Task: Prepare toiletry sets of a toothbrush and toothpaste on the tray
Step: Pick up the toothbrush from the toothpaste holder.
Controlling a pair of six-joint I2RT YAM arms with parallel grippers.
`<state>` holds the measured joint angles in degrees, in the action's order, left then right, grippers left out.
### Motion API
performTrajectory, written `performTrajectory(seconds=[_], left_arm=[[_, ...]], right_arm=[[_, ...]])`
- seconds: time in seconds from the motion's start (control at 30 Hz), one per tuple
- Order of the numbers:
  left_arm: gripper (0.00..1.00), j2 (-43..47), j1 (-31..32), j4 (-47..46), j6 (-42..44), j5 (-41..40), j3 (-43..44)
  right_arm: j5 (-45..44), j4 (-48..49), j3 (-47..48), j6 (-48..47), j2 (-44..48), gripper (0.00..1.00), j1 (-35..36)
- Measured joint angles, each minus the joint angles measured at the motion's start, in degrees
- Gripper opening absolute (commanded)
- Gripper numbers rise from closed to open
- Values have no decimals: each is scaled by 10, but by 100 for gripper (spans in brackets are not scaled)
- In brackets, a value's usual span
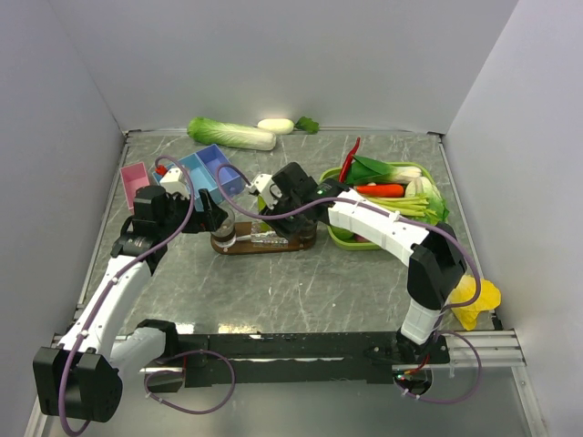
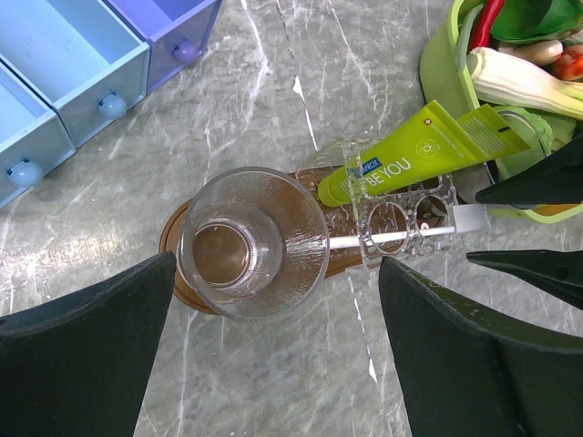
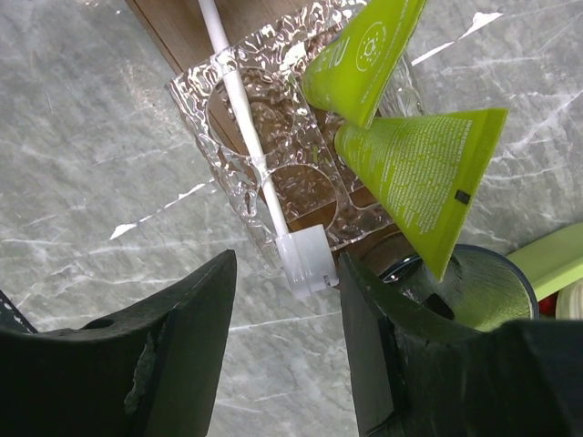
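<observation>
Tube print reads "BE YOU"; the smaller print is illegible. The toothpaste is lime green and flat, leaning on a clear holder on the tray. The toothbrush, a thin white stick, lies across the holder. Right gripper is part-open, straddling the brush end. Left gripper is wide, nothing held, by the tumbler.

The toothbrush lies across a clear holder beside two toothpaste tubes.
</observation>
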<state>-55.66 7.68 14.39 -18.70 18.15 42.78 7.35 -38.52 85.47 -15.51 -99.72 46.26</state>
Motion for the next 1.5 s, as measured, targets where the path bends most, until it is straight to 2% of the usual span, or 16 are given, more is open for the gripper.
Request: performTrajectory(seconds=[0.67,0.87,1.5], left_arm=[[97,0,0,-1,0,0,0],[97,0,0,-1,0,0,0],[97,0,0,-1,0,0,0]], right_arm=[[-3,-2,0,-7,-10,49,0],[-3,-2,0,-9,-10,40,0],[-2,-2,0,-13,-18,34,0]])
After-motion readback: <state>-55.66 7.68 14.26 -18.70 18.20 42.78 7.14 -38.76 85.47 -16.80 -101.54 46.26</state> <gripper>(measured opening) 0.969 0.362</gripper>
